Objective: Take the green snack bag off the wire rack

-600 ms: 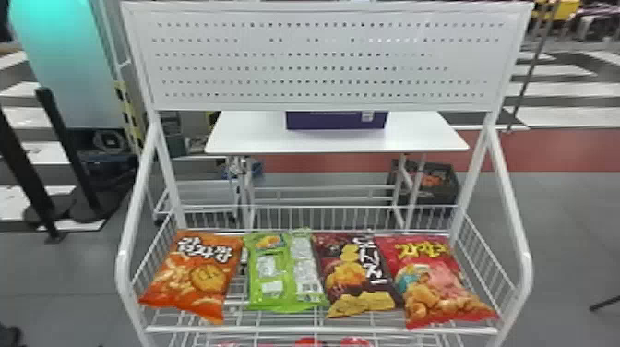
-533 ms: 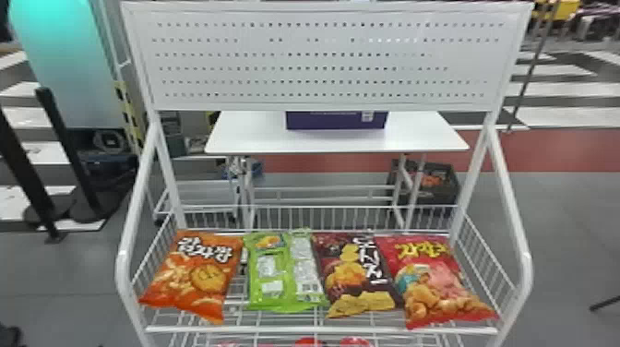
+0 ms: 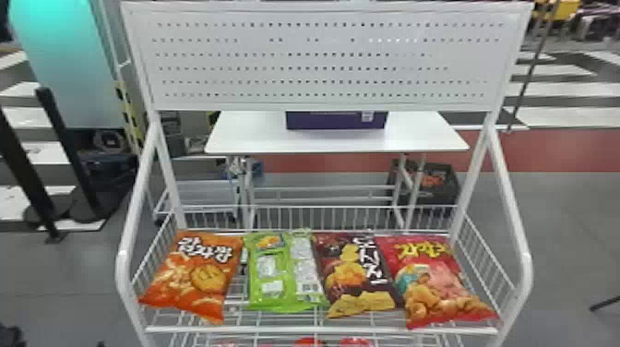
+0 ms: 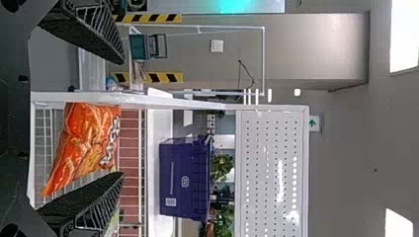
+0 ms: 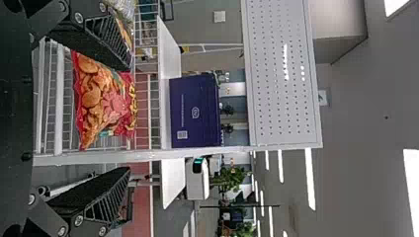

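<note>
The left claw [image 4: 123,118] is standing wide open and gripping nothing, while the right claw [image 5: 130,118] is likewise waiting wide apart and empty. Beyond the front rail of the wire rack [image 3: 323,329], the green snack bag [image 3: 287,277] is lying flat on the shelf, second from the left. Its long axis is running front to back, the front end slanting slightly to the right; the end with the small picture is pointing to the rear, and printed labels are facing up. The orange bag [image 3: 193,277] is lying to its left, the brown bag [image 3: 357,272] just beside it on the right, with the red bag [image 3: 438,281] resting farther right. Compared with moments earlier, all four bags are keeping their places. Behind the rack, a purple box [image 3: 336,121] is sitting on a white table [image 3: 415,138].
</note>
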Tool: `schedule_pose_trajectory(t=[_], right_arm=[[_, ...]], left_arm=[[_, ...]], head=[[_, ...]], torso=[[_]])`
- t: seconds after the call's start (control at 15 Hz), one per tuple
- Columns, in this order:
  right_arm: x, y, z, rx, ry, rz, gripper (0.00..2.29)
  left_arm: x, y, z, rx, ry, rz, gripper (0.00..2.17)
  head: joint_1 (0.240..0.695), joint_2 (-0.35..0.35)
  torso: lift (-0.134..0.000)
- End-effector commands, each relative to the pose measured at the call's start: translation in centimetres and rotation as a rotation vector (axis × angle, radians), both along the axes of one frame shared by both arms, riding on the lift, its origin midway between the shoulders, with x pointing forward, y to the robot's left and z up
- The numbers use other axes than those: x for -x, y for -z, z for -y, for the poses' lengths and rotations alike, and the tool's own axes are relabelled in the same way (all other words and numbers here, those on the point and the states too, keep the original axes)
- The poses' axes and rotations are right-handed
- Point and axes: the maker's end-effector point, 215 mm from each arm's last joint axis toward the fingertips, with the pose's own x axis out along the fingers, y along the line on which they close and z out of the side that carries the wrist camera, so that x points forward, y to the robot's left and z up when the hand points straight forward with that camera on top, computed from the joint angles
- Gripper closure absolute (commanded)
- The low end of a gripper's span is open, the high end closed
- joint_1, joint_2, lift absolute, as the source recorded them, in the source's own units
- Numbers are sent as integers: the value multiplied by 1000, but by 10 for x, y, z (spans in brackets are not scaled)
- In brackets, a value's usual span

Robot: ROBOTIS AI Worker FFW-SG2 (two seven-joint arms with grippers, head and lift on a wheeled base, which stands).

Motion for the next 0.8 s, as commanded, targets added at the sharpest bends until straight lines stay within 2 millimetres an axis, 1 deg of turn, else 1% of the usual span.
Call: schedule_pose_trajectory(t=[0.0, 0.07, 0.2, 0.33, 0.4, 0.47, 0.53, 0.6, 0.73], right_arm=[[-1, 0, -1, 0, -1, 2, 174], [-1, 1, -3, -2, -3, 3, 174], [-3, 1, -8, -1, -9, 4, 174], [-3, 3, -9, -3, -10, 2, 174], [-3, 4, -10, -5, -10, 2, 174], [-3, 5, -9, -4, -9, 0, 174], [-3, 5, -9, -6, -6, 0, 174], [-3, 6, -9, -7, -4, -2, 174], [-3, 8, -13, -11, -7, -2, 174]], left_arm=[[-3, 0, 11, 16, 16, 3, 87], [-10, 3, 32, 14, 48, 4, 87], [-34, 31, 85, 18, 124, -49, 90], [-62, 62, 146, -8, 200, -118, 90], [-75, 74, 169, -23, 225, -147, 90], [-88, 72, 193, -24, 251, -135, 90], [-99, 80, 215, -38, 279, -155, 90], [-112, 86, 226, -45, 284, -172, 90], [-135, 98, 240, -61, 292, -207, 90]], head=[[499, 0], [499, 0], [499, 0], [499, 0], [499, 0], [499, 0], [499, 0], [499, 0], [499, 0]], torso=[[0], [0], [0], [0], [0], [0], [0], [0], [0]])
